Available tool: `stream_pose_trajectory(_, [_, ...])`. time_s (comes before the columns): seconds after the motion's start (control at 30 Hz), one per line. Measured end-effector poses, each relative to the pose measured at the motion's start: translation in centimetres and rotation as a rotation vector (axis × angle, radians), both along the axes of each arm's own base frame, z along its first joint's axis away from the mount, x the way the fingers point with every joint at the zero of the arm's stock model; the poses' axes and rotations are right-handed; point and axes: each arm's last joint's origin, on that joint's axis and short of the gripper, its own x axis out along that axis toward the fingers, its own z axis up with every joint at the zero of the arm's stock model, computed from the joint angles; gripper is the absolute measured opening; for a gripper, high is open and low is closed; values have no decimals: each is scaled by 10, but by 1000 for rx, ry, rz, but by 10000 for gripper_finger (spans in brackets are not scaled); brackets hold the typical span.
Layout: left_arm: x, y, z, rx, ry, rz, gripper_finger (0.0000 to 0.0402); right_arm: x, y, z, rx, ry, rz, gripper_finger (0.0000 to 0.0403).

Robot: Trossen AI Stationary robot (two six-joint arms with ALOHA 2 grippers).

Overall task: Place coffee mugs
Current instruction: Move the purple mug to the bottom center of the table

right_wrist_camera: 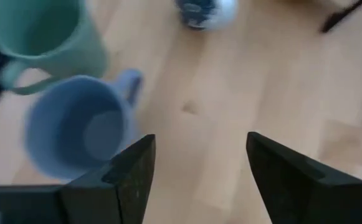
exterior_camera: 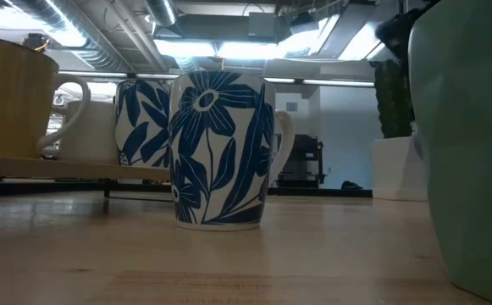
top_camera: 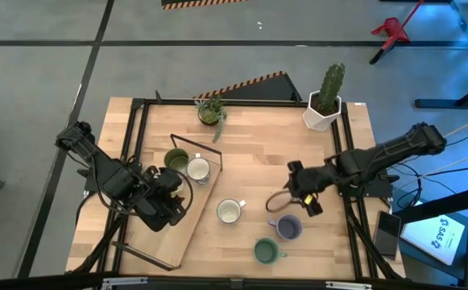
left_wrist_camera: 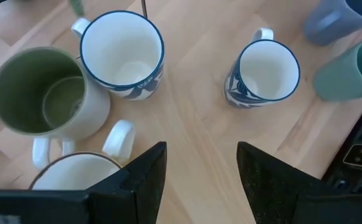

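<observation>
Cactus pot stands clear behind spread right end effector beside lavender mug.

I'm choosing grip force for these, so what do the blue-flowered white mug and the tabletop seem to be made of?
The blue-flowered white mug looks like glazed ceramic: its smooth wall shows a soft sheen under the painted leaf pattern, though coated stoneware would look alike. The tabletop appears to be light butcher-block wood with a matte finish, going by its parallel plank seams and grain.
</observation>
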Motion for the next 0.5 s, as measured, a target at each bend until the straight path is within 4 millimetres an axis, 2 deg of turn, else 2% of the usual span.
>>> stream_pose_trajectory(0.27, [0, 0, 0, 20, -6, -9, 189, -4, 39, -17, -7, 75, -33, 216])
stream_pose_trajectory(0.5, [1, 1, 1, 44, -14, -21, 189, 2, 56, -39, -69, 137, -62, 214])
